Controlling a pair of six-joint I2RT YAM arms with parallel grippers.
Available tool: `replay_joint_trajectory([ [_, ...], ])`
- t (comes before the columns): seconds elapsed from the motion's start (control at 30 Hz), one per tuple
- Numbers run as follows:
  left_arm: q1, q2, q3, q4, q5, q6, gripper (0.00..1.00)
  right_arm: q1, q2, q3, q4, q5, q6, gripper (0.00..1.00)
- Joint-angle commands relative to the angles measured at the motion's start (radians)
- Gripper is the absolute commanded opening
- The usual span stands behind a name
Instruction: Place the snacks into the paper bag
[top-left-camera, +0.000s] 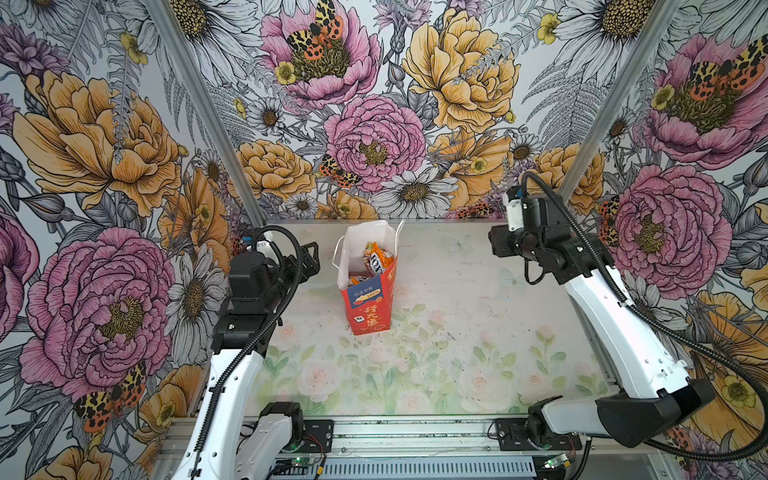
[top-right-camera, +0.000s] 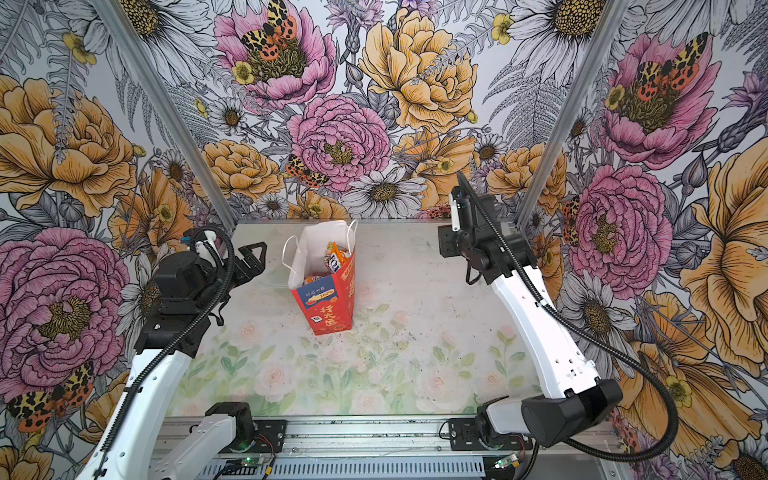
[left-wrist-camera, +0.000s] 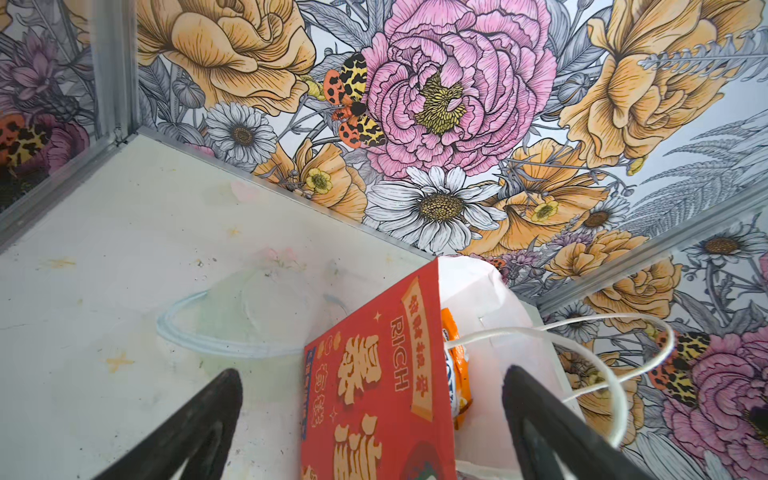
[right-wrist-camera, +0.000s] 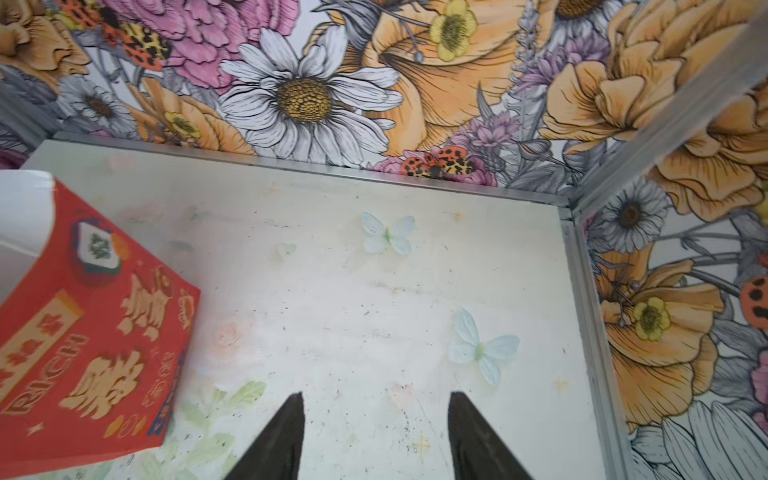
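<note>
Beside the upright paper bag (top-left-camera: 368, 309), orange packets (top-left-camera: 379, 258) apparently inside, left gripper (left-wrist-camera: 372, 372) and right gripper (right-wrist-camera: 376, 399) gape empty.

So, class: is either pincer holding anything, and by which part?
Nothing is held. The left pincer stands open beside the paper bag; the right pincer is open above the table.

Lab robot cell: aluminium frame post (top-left-camera: 198, 95), floral backdrop panels (top-left-camera: 374, 137), arms bolted to base rail (top-left-camera: 415, 430).
</note>
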Motion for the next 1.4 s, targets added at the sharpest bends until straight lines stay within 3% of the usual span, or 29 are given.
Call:
replay_joint_trajectory([
  [0.0, 0.01, -0.028, -0.081, 0.168, -0.045, 0.073, 0.99, -0.069, -0.041, -0.167, 0.229, -0.045, -0.027, 0.57],
  [0.17, 0.011, -0.068, -0.213, 0.336, -0.099, 0.122, 0.99, -0.158, -0.019, -0.381, 0.402, -0.076, -0.027, 0.58],
  [0.43, 0.012, -0.067, -0.309, 0.443, -0.151, 0.204, 0.99, -0.246, 0.084, -0.629, 0.751, -0.148, -0.031, 0.64],
  [0.97, 0.017, 0.029, -0.497, 0.712, -0.209, 0.294, 0.99, -0.285, 0.203, -0.962, 1.404, -0.132, -0.09, 0.66],
  [1.03, 0.017, 0.056, -0.518, 0.751, -0.209, 0.297, 0.99, -0.289, 0.205, -0.974, 1.422, -0.133, -0.083, 0.66],
  [1.23, 0.027, 0.151, -0.593, 0.935, -0.224, 0.32, 0.99, -0.291, 0.19, -1.035, 1.521, -0.123, -0.08, 0.67],
  [1.37, 0.03, 0.219, -0.642, 1.077, -0.22, 0.354, 0.99, -0.288, 0.217, -1.134, 1.725, -0.097, -0.077, 0.7],
])
